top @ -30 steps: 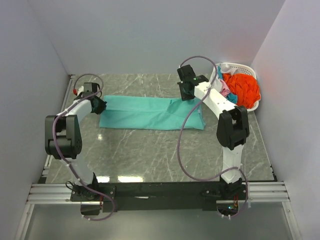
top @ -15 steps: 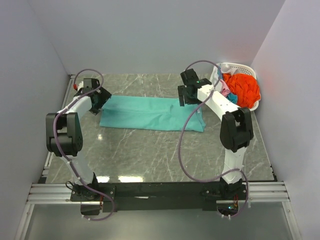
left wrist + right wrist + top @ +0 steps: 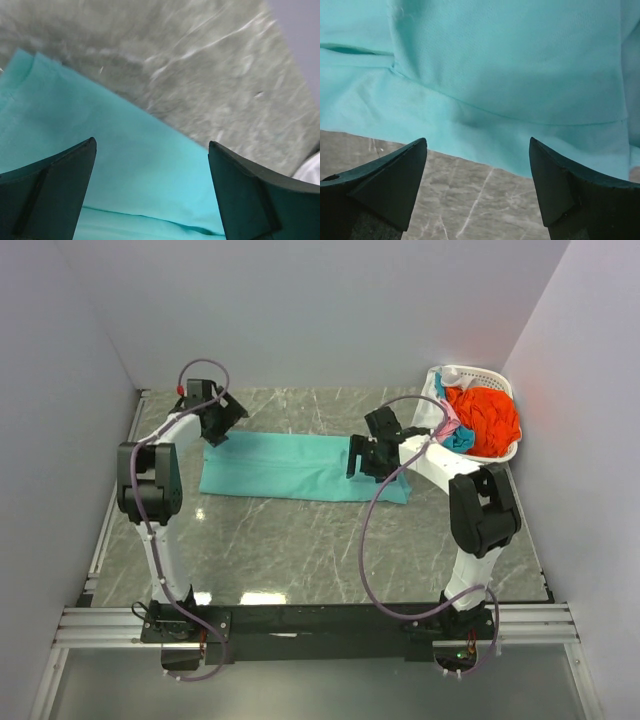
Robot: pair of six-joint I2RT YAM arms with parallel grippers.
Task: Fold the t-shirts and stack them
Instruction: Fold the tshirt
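The teal-green cloth t-shirt (image 3: 290, 468) lies flat on the grey marble-patterned tabletop (image 3: 300, 550), folded into a long strip running left to right across the middle of the far half. In the left wrist view, its far edge (image 3: 125, 170) crosses diagonally between the fingers, with bare tabletop beyond. In the right wrist view, layered folds and a hem line of the shirt (image 3: 510, 65) fill the upper part, and one edge borders bare tabletop just ahead of the fingertips.

The left gripper (image 3: 222, 418) is positioned over the far left corner of the strip, its fingers (image 3: 55, 185) spread wide and holding nothing. The right gripper (image 3: 358, 457) is positioned over the right part of the strip, its fingers (image 3: 385, 185) likewise spread and holding nothing. Contact with the cloth cannot be determined for either gripper.

The white plastic latticed basket (image 3: 505, 390) stands at the far right corner, well apart from the strip. It contains a bunched orange-red t-shirt (image 3: 485, 415) with pink cloth (image 3: 447, 421) and blue cloth (image 3: 461, 439) beside it.
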